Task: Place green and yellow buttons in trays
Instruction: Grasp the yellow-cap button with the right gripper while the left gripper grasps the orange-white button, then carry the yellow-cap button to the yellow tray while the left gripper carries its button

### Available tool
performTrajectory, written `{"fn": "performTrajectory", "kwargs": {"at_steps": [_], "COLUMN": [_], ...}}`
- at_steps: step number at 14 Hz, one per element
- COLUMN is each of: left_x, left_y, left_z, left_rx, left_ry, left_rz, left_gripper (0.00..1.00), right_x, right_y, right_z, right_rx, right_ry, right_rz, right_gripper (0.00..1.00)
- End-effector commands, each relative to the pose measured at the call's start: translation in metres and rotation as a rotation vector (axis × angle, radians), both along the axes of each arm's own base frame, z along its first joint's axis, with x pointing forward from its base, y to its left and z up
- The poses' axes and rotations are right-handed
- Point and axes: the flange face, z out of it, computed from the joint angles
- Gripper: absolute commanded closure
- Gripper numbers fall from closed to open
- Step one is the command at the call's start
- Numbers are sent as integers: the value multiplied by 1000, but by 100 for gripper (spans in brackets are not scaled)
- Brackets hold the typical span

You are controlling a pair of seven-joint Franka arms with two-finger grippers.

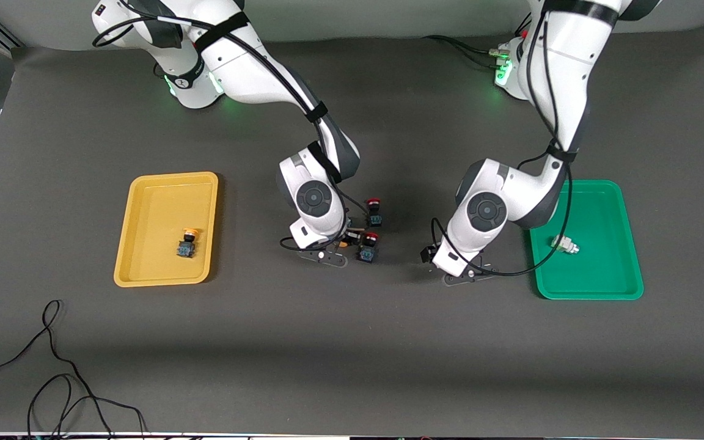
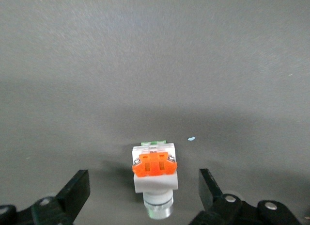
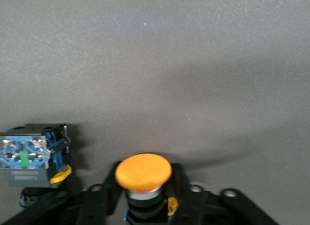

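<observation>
My right gripper (image 1: pixel 341 243) is at table level in the middle, shut on a black-and-blue switch with an orange-yellow cap (image 3: pixel 143 172); its fingers (image 3: pixel 180 182) press on the body below the cap. My left gripper (image 1: pixel 456 269) is low over the mat beside the green tray (image 1: pixel 590 287). Its jaws are open around a white-silver switch with an orange-red part (image 2: pixel 154 174), which lies on the mat and touches neither finger (image 2: pixel 77 190). The yellow tray (image 1: pixel 150 195) holds one yellow-capped switch (image 1: pixel 187 242). The green tray holds a white-silver switch (image 1: pixel 564 245).
Two black-bodied switches with red caps (image 1: pixel 374 211) (image 1: pixel 368 245) stand right beside my right gripper, toward the left arm's end. One shows its blue back end in the right wrist view (image 3: pixel 29 159). Loose black cables (image 1: pixel 52 379) lie near the front camera's edge.
</observation>
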Motion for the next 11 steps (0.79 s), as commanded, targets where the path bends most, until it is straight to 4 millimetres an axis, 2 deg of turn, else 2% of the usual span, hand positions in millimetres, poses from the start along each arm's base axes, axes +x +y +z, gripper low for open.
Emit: {"fn": "performTrajectory", "kwargs": {"at_steps": [1,2,3,5,6,8,10,11], "left_x": [0,-1,-1,-1,-1,-1,-1,3], "left_y": [-7,-8,-8,-8,-8,-8,-7,-5], "left_z": [0,-2,-2,-2,-2,-2,2,8], "left_rx": [2,3,5,6,7,9,9,6], "left_ry": [-4,-1,1,1,2,2,6,-1], "left_rz": [20,23,39,48,51,67,77,85], "left_gripper": [5,10,20,51,64,76,83,86], "right_x": [13,17,21,34,40,52,61,64], "right_y": [-7,-14,-22,-54,-78,-129,-183,-212], "right_z": [28,40,57,104,127,169,196,201], "right_rx": [35,33,29,34,32,40,30,30], "right_ry": [-7,16,38,86,129,186,230,255], "right_rz": [-26,-34,-35,7,27,84,129,170], "right_gripper": [100,100,100,100,100,100,100,100]}}
